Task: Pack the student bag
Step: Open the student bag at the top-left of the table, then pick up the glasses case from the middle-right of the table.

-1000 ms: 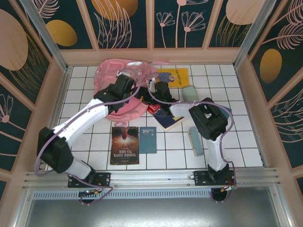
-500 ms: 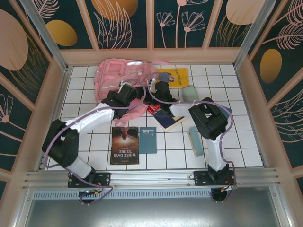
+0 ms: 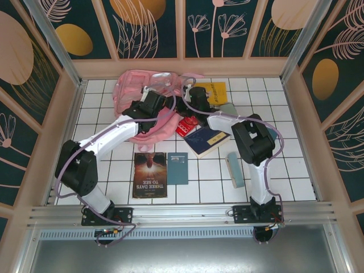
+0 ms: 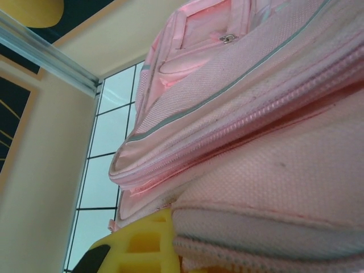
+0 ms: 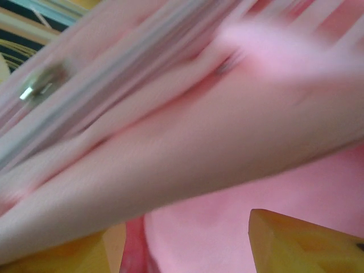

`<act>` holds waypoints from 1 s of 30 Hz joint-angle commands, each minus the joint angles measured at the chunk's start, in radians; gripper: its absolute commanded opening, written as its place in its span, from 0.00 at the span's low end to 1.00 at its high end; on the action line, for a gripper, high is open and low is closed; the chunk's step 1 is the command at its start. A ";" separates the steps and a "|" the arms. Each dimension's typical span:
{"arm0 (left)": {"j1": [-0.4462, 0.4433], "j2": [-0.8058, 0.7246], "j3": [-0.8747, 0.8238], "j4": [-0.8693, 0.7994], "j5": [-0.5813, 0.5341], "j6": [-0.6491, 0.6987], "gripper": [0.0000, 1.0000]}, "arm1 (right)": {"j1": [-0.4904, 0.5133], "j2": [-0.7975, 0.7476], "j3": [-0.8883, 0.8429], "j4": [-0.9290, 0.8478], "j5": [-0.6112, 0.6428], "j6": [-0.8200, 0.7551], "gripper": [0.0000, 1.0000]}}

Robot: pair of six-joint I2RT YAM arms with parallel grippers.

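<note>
Room: walls (image 3: 148,23) of dark teal panels with floral prints in pale wood frames close three sides; an aluminium rail (image 3: 187,213) runs along the 6 o'clock edge.
Surface: white tiled tabletop (image 3: 296,176).
Task thing: the student bag (image 3: 133,85), pink, lies slumped at 11 o'clock against the back edge; its zipper and pale strip show close up (image 4: 256,114).
Left arm (image 3: 108,139): reaches from 7 o'clock onto the bag's middle. Left jaws: together, pressed into the pink fabric beside a yellow finger (image 4: 136,247); whether a fold is pinched I cannot tell.
Right arm (image 3: 256,153): arches from 5 o'clock to the bag's right edge. Right jaws: apart, blurred pink fabric (image 5: 227,142) lying beyond the fingers (image 5: 307,239).
Books: "THREE DAYS TO SEE" book (image 3: 150,174) at 7 o'clock; dark blue book (image 3: 207,140) at centre, under the right arm; yellow book (image 3: 215,91) at 12 o'clock, partly hidden.
Smaller things: teal booklet (image 3: 177,168) at 6 o'clock, just beside the first book; pale teal block (image 3: 235,169) at 4 o'clock; red item (image 3: 186,126) touching the bag's lower right.
</note>
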 commanded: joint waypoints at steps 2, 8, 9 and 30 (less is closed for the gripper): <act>-0.010 -0.106 0.045 -0.114 -0.011 -0.114 0.00 | -0.015 0.113 0.155 -0.193 0.023 -0.119 0.59; -0.037 -0.137 0.060 -0.151 0.097 -0.180 0.00 | -0.052 0.210 0.311 -0.299 0.010 -0.187 0.59; -0.040 -0.133 0.062 -0.149 0.104 -0.184 0.00 | -0.055 0.220 0.335 -0.322 0.011 -0.195 0.59; -0.038 0.036 0.183 -0.100 0.098 -0.187 0.00 | 0.020 -0.390 -0.332 -0.240 0.141 -0.189 0.60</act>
